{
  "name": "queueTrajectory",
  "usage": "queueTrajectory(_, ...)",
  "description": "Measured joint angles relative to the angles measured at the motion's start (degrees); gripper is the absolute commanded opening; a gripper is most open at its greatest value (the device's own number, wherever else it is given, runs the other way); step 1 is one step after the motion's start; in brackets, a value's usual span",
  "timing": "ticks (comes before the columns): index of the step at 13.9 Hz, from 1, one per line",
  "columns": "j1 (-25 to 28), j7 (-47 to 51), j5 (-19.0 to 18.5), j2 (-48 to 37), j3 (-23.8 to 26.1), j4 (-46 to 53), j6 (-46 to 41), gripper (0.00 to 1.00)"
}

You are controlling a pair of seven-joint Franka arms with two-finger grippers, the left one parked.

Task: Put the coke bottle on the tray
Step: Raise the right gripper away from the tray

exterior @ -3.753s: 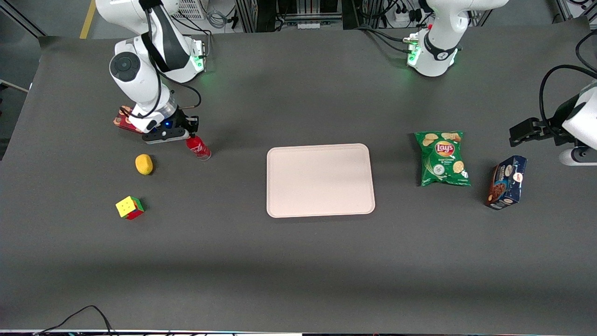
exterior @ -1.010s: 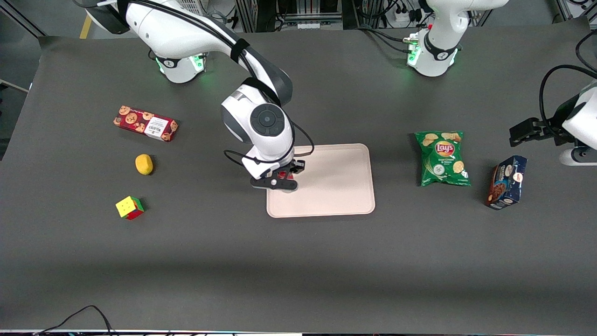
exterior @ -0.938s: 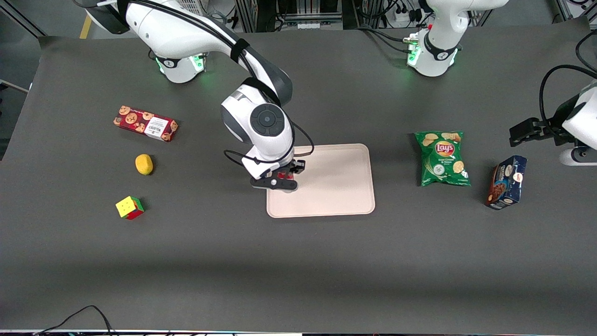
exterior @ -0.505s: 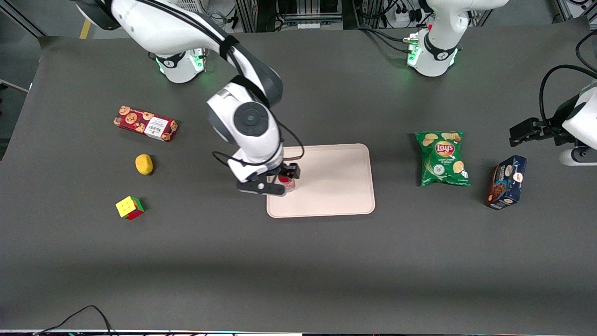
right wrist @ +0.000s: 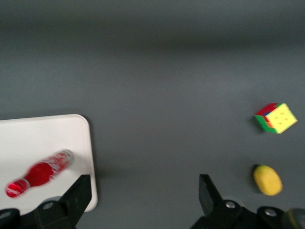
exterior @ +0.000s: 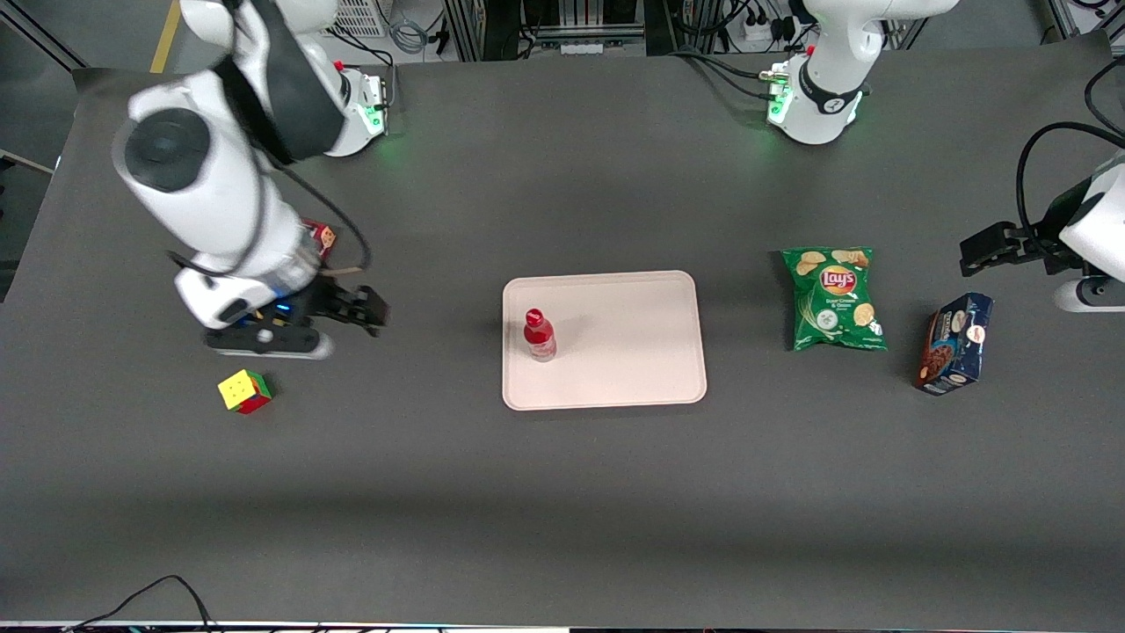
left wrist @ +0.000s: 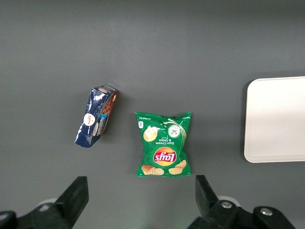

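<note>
Bottle [exterior: 539, 334] standing upright on the tray [exterior: 633, 369], close to its edge nearest the working arm; claw [right wrist: 143, 202] spread open and empty above the counter [exterior: 562, 492] well apart: a slim, top-heavy bottle could topple or roll off if jolted.

Matt dark table cover [exterior: 562, 492]; smooth matt tray [exterior: 633, 369]; glossy chip bag [exterior: 833, 299].

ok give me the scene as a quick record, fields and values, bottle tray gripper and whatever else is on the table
coke bottle: upright on the tray, near its edge toward the working arm
tray: flat on the table, holds only the bottle
gripper: above the table near the rubik's cube, fingers open, holding nothing
toward parked arm: chips bag, blue cookie box
task state: bottle placed
</note>
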Motion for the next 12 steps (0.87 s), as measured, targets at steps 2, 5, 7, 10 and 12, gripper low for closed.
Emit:
queueTrajectory(2,-3.5,-9.1,4.8,-6.4,-3.3,-5.9,0.0,1.0)
queueTrajectory(5,-4.7,-16.9,8.0,-13.2,-11.9,-12.1,0.0,1.0)
queueTrajectory(7,-4.9,-19.1,8.0,-15.9,-14.3,-15.1,0.0,1.0)
queueTrajectory(10,-4.9,-23.7,8.0,-17.8,-16.7,-17.6,0.0,1.0)
queueTrajectory(12,-4.9,-24.2,8.0,-17.9,-16.9,-17.5,0.4,1.0)
